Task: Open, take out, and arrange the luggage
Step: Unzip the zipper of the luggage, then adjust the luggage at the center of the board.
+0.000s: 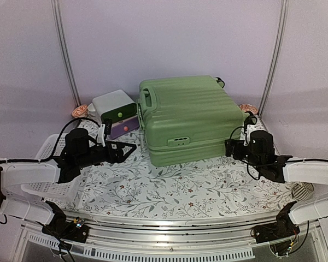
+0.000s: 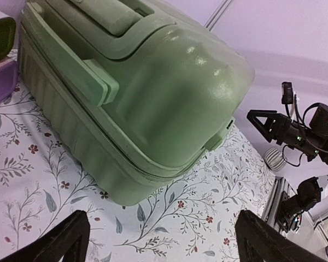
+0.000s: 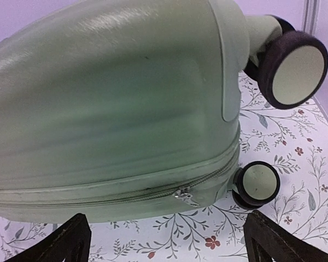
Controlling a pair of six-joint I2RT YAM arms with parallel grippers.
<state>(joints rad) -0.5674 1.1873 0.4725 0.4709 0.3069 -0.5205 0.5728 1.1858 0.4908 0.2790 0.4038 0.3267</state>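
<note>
The luggage, a large light-green ribbed suitcase, lies flat and zipped on the floral cloth, with its handle at the left end. My left gripper is open just off its front left corner, with nothing between the fingers. At the suitcase's right end my right gripper is open too. The right wrist view shows the shell, the silver zipper pull a little ahead of that gripper, touching neither finger, and two black wheels.
A white-and-green drawer box with a purple drawer stands left of the suitcase. A white perforated basket sits at the near left under my left arm. The floral cloth covers the table. A striped round object lies at the right edge.
</note>
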